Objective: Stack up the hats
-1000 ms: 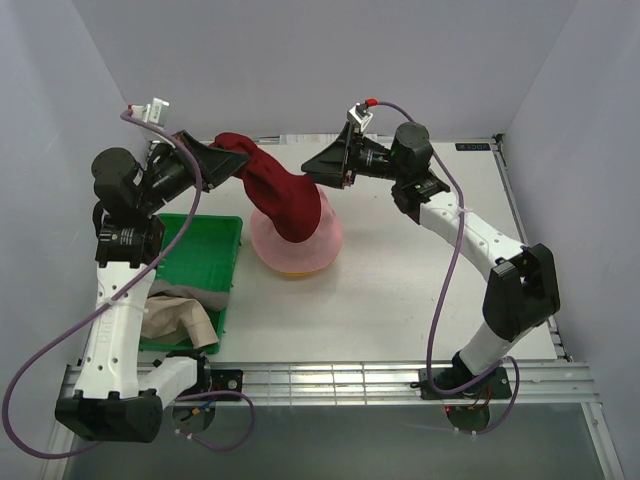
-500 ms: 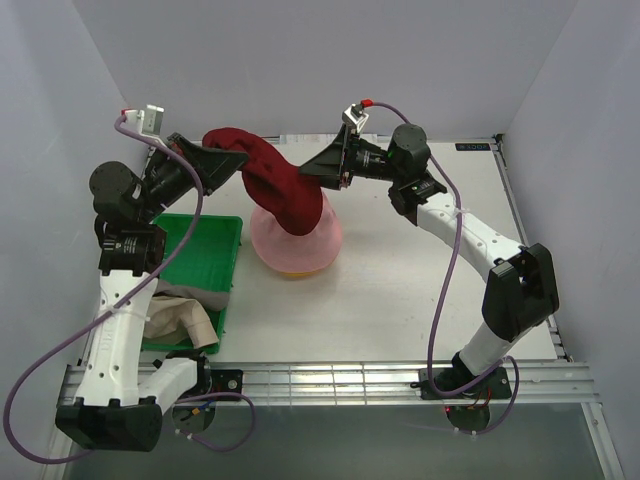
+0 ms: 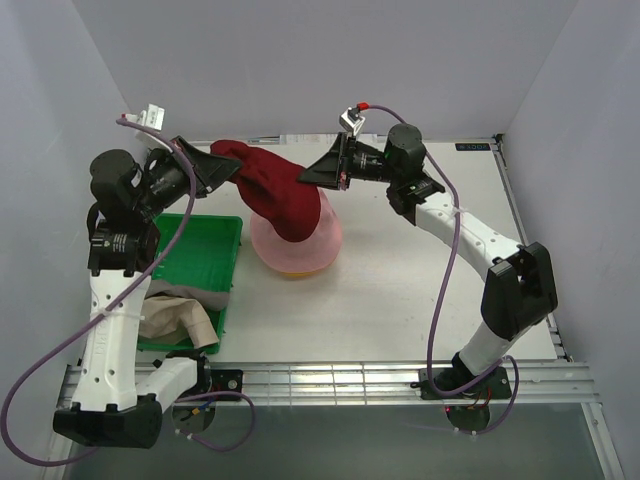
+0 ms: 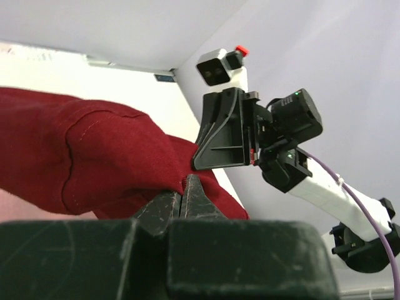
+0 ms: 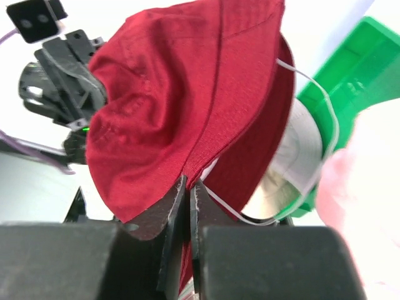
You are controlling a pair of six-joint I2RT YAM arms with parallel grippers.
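So the right tool [image 3: 305, 178] was gaping beside the dark red soft fabric hat [image 3: 280, 195] a second ago, and now it's clamped tight on the hat's edge. In the right wrist view you can see the fabric seam pinched right between its tips. The left tool [image 3: 226, 164] is still clenched on the opposite edge, same as before. That means both arms now hold the red hat stretched in the air, hanging just above the pale pink rounded fabric hat [image 3: 305, 245] that sits on the white bench [image 3: 420, 300]. My guess is they're spreading it open so it can go down over the pink one, so the stack is only partway done.

Stuff I can't really make out:
- There's a yellow-orange sliver [image 3: 296, 272] under the pink hat's near rim, probably another hat, mostly covered.
- A beige crumpled fabric hat [image 3: 180, 320] lies at the near end of the green plastic tray [image 3: 200, 255], partly behind the left arm.
- A grey hat is visible beside the beige one.
- A thin white cord [image 5: 312, 119] loops off the red hat, and I can't tell where it ends.
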